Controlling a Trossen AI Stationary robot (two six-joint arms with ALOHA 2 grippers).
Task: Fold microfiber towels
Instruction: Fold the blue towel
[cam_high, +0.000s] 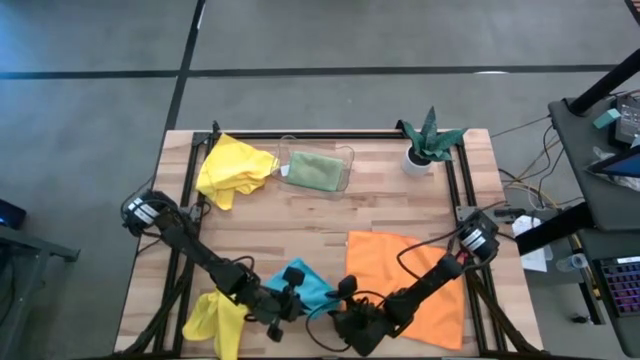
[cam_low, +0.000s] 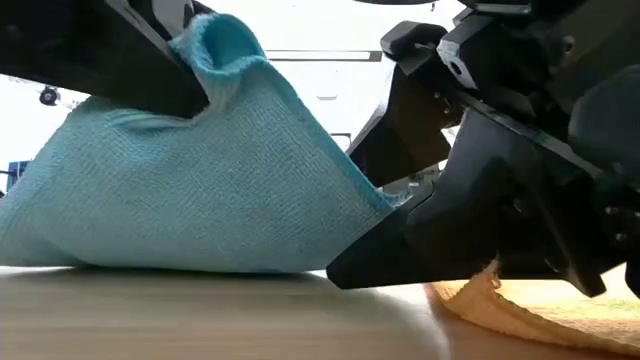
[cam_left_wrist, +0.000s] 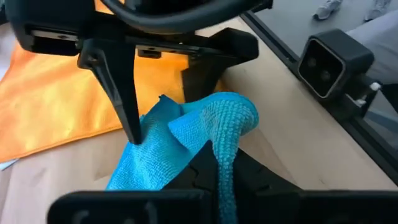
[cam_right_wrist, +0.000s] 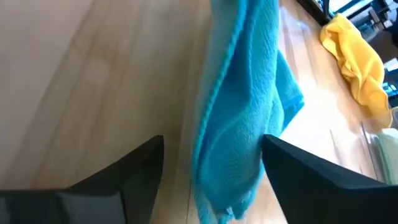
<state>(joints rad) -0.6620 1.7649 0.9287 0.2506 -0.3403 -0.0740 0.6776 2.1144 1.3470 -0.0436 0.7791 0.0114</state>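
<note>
- Nearest, the left pincer pinches the turquoise towel, lifting its corner at the desk's front edge.
- Right pincer (fingers spread wide) straddles its hanging fold.
- Beside it lies the orange towel.
- Farther back, the sage towel sits in a clear tray.

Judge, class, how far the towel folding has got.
Done: the green towel lies folded in the clear tray. In hand: the left gripper pinches the blue towel, with the right gripper open around it. Left: two crumpled yellow towels and the flat orange towel.
</note>
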